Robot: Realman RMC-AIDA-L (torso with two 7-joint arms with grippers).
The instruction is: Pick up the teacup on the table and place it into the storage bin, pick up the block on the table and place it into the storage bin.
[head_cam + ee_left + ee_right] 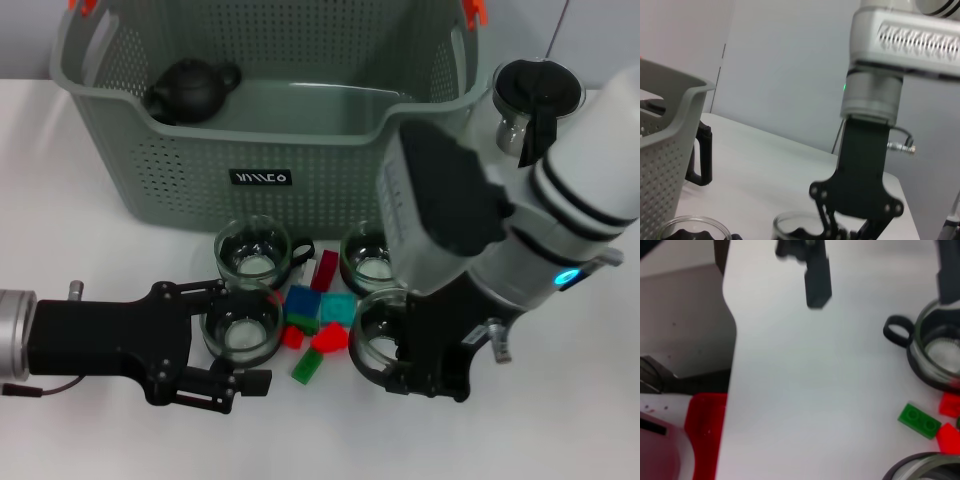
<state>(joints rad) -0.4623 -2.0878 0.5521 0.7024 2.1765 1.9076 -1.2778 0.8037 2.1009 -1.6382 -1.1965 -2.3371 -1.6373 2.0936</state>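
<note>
Four glass teacups stand on the white surface [90, 440] in front of the storage bin [300, 170]; the rear left teacup [254, 252] and the rear right teacup [368, 260] sit just before the bin's wall, the front left teacup [241, 333] and the front right teacup [385, 338] nearer to me. Between them lies a cluster of small blocks; a dark red block [325, 270], a blue block [301, 305], a teal block [338, 309], two red blocks [329, 342] and a green block [307, 367] at the front, all close together. The left gripper [240, 335] reaches in from the left with its jaws apart on either side of the front left teacup; I cannot tell whether they touch the glass. The right gripper [400, 350] comes down over the front right teacup; whether its jaws are apart or together I cannot tell. Inside the bin, in its far left corner, sits a dark teapot [190, 90]; a glass pot with a black lid [535, 95] stands on the surface to the right of the bin, partly hidden by the right arm.
</note>
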